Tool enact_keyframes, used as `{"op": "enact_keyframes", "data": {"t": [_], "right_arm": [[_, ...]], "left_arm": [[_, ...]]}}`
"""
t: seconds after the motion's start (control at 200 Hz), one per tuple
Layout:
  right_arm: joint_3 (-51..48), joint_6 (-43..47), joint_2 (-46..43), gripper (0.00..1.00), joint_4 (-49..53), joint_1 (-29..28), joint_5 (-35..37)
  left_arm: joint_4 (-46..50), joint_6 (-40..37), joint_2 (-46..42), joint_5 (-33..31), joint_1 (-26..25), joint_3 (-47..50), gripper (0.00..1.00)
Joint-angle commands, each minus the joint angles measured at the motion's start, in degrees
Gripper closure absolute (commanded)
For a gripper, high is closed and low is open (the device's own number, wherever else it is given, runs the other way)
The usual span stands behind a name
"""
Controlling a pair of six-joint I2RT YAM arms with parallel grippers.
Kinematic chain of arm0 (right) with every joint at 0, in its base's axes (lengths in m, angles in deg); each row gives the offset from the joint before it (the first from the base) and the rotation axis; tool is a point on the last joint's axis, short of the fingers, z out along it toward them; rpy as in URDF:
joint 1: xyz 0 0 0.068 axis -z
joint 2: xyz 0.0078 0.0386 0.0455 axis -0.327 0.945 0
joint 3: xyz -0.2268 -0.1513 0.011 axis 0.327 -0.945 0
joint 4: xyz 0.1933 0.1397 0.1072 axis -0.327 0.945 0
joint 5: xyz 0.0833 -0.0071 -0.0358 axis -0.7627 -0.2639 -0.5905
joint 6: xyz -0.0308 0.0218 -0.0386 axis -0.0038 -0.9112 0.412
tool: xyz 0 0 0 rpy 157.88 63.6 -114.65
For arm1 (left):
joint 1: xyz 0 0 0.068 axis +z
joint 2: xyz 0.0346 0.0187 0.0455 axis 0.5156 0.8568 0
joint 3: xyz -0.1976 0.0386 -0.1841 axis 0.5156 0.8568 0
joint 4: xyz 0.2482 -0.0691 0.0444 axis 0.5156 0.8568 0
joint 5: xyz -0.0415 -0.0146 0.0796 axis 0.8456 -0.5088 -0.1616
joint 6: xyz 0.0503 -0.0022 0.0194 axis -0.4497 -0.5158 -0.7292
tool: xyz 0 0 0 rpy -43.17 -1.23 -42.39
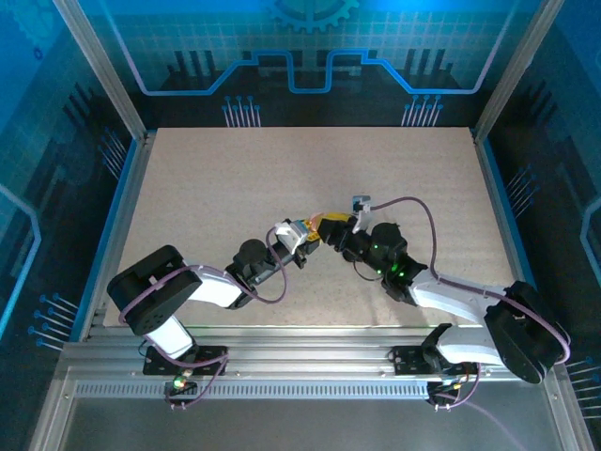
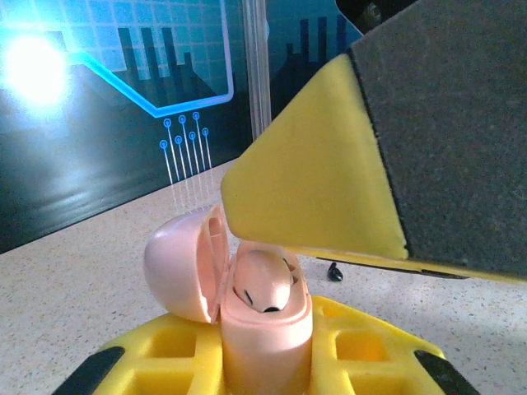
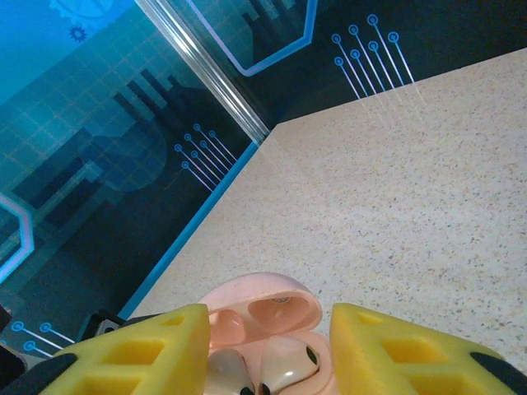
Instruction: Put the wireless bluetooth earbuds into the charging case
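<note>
The pink charging case (image 2: pixel 268 341) stands upright between the yellow fingers (image 2: pixel 156 354) of my left gripper (image 2: pixel 263 358), which is shut on it. Its lid (image 2: pixel 177 267) is swung open to the left. A pale earbud (image 2: pixel 263 284) sits in the case. From above, two pale earbuds (image 3: pixel 288 370) (image 3: pixel 224 377) lie side by side in the case under the open lid (image 3: pixel 263 309). My right gripper (image 3: pixel 268 354) hovers just over the case, open, with a finger (image 3: pixel 412 354) on each side and nothing pinched. Both grippers (image 1: pixel 302 237) (image 1: pixel 331 228) meet mid-table.
A tiny black speck (image 2: pixel 333 271) lies on the speckled tabletop (image 3: pixel 395 189) just behind the case. A blue rail and a metal post (image 3: pixel 206 78) border the table's far side. The right gripper's finger (image 2: pixel 329 181) hangs close above the case.
</note>
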Motion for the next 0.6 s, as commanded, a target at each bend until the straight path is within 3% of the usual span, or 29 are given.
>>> {"op": "enact_keyframes", "data": {"t": [0.0,0.595], "right_arm": [[1.31,-0.47,-1.07,0.54,2.33,-1.05,1.3],[3.28,2.53,-5.45,0.36,6.06,-0.58,-0.25]], "left_arm": [[-3.9,0.38,-1.41,1.51,-0.54,-2.15,0.8],[-3.84,0.17,-1.5,1.41,-0.6,-1.18,0.8]]}}
